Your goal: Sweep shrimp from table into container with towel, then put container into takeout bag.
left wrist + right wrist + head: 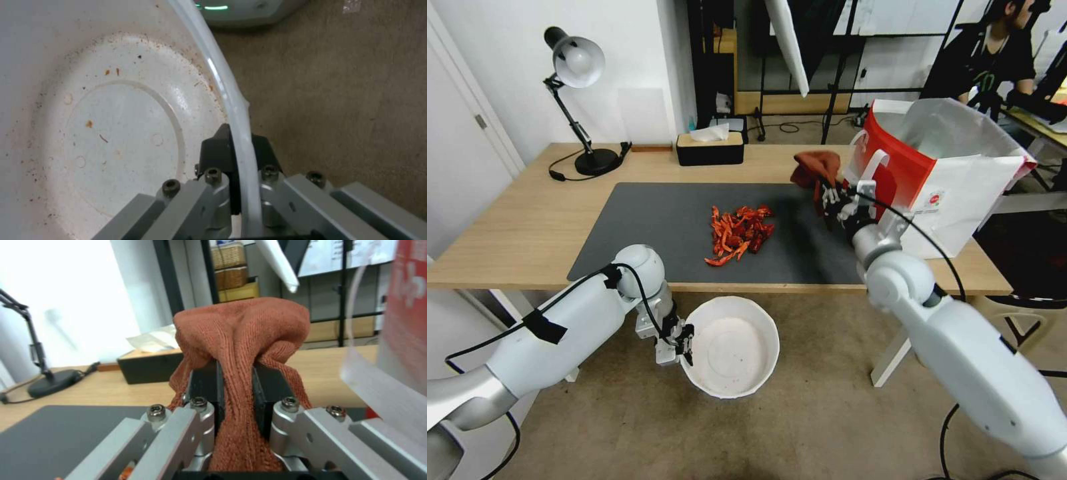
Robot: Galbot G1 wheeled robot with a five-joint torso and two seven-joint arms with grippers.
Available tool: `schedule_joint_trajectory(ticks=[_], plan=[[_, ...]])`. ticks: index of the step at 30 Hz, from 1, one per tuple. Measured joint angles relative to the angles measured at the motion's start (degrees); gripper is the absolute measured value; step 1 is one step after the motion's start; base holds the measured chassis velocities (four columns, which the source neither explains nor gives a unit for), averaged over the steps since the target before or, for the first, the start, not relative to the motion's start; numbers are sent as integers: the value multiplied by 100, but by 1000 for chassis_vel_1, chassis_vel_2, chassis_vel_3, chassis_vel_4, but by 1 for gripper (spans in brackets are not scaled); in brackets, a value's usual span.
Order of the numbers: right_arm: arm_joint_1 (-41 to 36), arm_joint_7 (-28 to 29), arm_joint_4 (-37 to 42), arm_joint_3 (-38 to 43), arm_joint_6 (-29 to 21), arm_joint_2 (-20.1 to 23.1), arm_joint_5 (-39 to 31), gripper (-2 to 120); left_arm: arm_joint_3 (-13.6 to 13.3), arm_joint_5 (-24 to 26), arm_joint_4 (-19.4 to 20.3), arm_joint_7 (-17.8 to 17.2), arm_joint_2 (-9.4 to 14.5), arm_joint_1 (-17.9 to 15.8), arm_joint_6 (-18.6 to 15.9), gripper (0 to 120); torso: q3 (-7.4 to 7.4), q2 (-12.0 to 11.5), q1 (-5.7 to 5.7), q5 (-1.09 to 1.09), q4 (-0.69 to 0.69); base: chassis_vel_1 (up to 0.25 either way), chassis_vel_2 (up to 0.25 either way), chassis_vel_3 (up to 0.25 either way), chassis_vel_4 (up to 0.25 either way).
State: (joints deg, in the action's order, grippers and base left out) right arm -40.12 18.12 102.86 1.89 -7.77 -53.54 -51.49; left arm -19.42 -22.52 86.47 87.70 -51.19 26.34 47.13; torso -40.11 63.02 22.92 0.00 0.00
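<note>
Below the table's [527, 233] near edge, the L gripper [684, 343] has its fingers clamped on the rim of the container [730, 347], held over the carpet and empty bar a few specks. Farther in, the shrimp [739, 233] sit heaped mid-mat, unswept, w/ the R gripper [830, 200] just beyond, fingers pinched on the bunched towel [814, 167], raised off the mat. Behind it, the takeout bag [954, 180] stands open at the table's right end, so sweeping & bagging are both left, I judge.

Two glossy white robot arms w/ rounded joints, black cables taped along them. Left gripper [684, 343] and right gripper [834, 200]: silver metal brackets, hex screws, black fingertip pads.
</note>
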Motion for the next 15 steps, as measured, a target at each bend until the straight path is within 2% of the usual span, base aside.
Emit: schedule_joint_trajectory(ticks=[5, 12, 15], plan=[[352, -261, -234, -180, -5, 67, -356, 9, 7, 7, 1, 0, 12, -2, 0, 0, 0, 0, 0, 0, 0, 0, 0, 0, 0], [746, -1396, -834, -346, -53, 106, -849, 9, 53, 19, 36, 0, 61, 34, 0, 0, 0, 0, 0, 0, 0, 0, 0, 0, 0], [948, -1692, -1111, -471, -126, 95, -975, 9, 106, 18, 61, 0, 73, 87, 0, 0, 1, 0, 0, 0, 0, 0, 0, 0, 0]])
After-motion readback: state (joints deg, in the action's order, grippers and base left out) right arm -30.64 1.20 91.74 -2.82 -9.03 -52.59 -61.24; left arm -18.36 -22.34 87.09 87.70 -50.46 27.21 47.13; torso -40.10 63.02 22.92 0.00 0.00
